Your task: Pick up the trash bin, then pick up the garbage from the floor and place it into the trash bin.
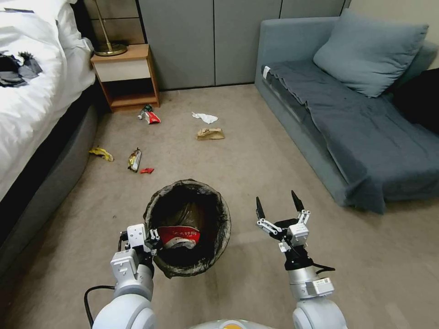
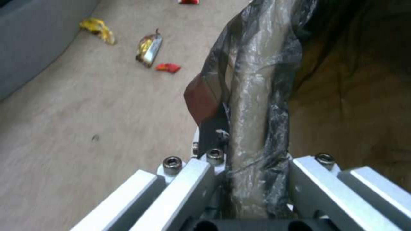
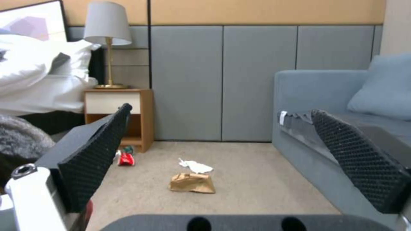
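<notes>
Low in the head view, at lower left, the left gripper [image 1: 153,242] is seen clenched on the rim of the bin [image 1: 215,256], the bag-covered edge pinched between its fingers [image 2: 188,179]; the bin is held at lower centre, with a red-and-white wrapper [image 1: 179,235] already inside. At lower right the right gripper [image 1: 280,206] is held above the carpet [image 1: 256,160] with its fingers spread and nothing between them. Litter is scattered higher up: at middle left a yellow wrapper [image 1: 101,153], a foil wrapper [image 1: 134,160] and a red scrap [image 1: 147,170]; further up, by the nightstand [image 1: 125,75], a red packet [image 1: 150,117]; at upper centre a white tissue [image 1: 205,118] and a brown bag [image 1: 210,134]. All pieces are judged light, soft and easily crushed. The tissue and bag would best be pinched at a raised fold; flat wrappers may slip and should be taken by a lifted edge.
</notes>
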Motion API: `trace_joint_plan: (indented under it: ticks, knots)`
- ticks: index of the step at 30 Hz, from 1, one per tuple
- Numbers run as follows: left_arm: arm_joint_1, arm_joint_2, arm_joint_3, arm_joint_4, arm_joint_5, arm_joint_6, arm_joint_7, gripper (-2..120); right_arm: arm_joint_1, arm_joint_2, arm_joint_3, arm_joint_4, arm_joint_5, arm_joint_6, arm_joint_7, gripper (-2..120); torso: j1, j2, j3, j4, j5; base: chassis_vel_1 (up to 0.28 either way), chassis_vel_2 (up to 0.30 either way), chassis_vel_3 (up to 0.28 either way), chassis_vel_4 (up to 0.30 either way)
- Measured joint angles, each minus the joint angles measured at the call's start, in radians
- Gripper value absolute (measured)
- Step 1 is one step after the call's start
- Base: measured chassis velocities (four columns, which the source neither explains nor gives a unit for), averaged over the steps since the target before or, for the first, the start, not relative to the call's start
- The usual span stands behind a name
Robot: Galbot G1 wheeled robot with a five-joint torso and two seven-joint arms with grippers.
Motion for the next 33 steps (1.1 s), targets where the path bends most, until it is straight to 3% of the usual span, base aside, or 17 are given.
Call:
trace_joint_plan:
  ticks: [33]
  knots:
    - [-0.004,-0.008,0.002,0.008,0.005,0.001,-0.003,1,0.009,-0.002,-0.005,-0.007,0.002,0.005,-0.008,100,0.000,0.000,0.000,0.0001,0.0000,-0.348,0.350,0.346,-0.346]
